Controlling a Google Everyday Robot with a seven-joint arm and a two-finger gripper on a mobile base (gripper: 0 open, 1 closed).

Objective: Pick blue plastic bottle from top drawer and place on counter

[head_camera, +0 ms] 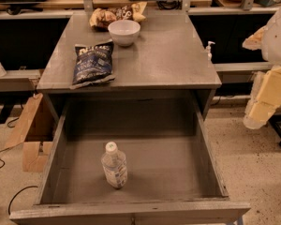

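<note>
The blue plastic bottle [114, 166], clear with a white cap and a white label with blue print, stands upright in the open top drawer [52, 159], near its front and left of the middle. The grey counter [165, 56] lies above and behind the drawer. My gripper [258, 112] hangs at the right edge of the camera view, outside the drawer and to the right of the counter's front corner, well apart from the bottle. It holds nothing that I can see.
On the counter lie a dark blue chip bag [92, 63] at front left, a white bowl [124, 32] at the back, and snack packets [113, 16] behind the bowl. A tiny white pump dispenser [209, 48] stands off the right edge. A cardboard box [31, 136] sits on the floor at left.
</note>
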